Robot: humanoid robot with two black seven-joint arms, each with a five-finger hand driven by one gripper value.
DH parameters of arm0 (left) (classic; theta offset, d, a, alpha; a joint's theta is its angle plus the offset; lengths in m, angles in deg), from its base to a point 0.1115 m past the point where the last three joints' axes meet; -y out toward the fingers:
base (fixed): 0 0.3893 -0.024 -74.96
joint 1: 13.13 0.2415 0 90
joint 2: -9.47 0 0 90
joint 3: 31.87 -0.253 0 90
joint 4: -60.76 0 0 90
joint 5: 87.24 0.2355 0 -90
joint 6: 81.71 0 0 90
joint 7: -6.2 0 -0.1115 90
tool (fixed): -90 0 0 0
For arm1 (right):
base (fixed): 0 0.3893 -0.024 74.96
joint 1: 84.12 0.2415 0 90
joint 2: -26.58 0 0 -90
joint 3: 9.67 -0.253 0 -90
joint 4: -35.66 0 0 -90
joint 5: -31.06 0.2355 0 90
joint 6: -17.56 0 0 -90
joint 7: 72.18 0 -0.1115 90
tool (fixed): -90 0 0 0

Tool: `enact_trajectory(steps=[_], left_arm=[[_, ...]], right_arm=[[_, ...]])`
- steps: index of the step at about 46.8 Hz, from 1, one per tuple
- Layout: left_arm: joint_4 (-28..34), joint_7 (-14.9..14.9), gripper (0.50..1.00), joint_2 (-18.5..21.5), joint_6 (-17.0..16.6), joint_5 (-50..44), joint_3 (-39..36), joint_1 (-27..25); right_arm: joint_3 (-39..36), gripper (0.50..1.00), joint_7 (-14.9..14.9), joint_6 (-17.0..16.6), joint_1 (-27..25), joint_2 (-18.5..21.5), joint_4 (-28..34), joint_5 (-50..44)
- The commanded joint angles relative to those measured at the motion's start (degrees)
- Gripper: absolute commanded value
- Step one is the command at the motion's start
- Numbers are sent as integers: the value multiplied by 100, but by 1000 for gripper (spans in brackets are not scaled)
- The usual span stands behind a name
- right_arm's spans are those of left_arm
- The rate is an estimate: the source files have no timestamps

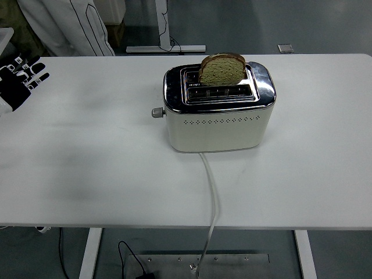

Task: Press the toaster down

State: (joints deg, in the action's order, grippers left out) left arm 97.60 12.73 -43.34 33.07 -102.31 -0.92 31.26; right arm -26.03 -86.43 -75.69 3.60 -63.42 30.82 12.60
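1. White rectangular surface (87, 174) spans the view, grey floor beyond, person's white garment (64, 26) at top left.
2. Cream 2-slot toaster with chrome top (218, 110) sits right of centre on the surface, upright.
3. Brown bread slice (222, 68) stands in the far slot, top sticking out.
4. Grey lever knob (157, 113) on the toaster's left end.
5. White power cord (212, 197) runs from the toaster over the near edge.
6. Black-and-white left hand (22, 78) at the left edge, fingers apart, holding nothing, well apart from the toaster.
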Motion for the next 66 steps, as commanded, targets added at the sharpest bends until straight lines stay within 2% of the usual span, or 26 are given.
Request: enact_trajectory(steps=[1,4,10,66], left_arm=[[-1,6,1000,-27,0,4,-9,0],[-1,15,1000,-71,0,4,0,0],[-1,234,1000,-72,-9,153,0,0],[8,252,1000,-168,0,154,17,88]], right_arm=[[-7,998,1,0,-1,0,0,0],[-7,998,1,0,-1,0,0,0],[-7,998,1,0,-1,0,0,0],[2,998,1,0,-1,0,0,0]])
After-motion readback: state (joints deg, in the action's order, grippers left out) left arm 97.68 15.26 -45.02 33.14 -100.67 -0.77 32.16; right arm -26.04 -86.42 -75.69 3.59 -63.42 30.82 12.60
